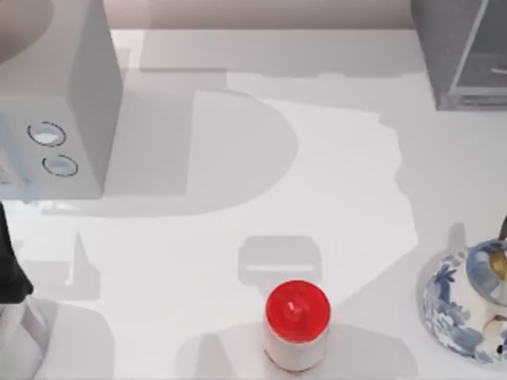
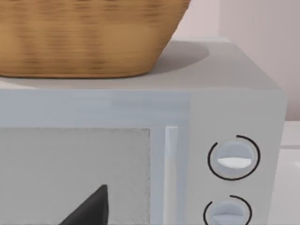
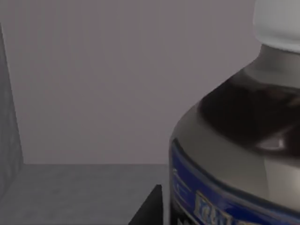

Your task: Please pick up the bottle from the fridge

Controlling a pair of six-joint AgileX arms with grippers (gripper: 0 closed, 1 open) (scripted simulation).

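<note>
Right claw [image 3: 149,211] inside grey-walled fridge [image 1: 463,51] beside bottle [image 3: 234,140], grip state can't tell; white table [image 1: 317,198].

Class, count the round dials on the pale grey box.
2, both on the box front at the table's left: one dial and another right below it.

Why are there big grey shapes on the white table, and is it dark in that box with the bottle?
Top view: the grey shapes are soft shadows on the table, one under the red-capped jar. Right wrist view: the fridge interior is dim grey, and the bottle carries a small bright glint.
</note>
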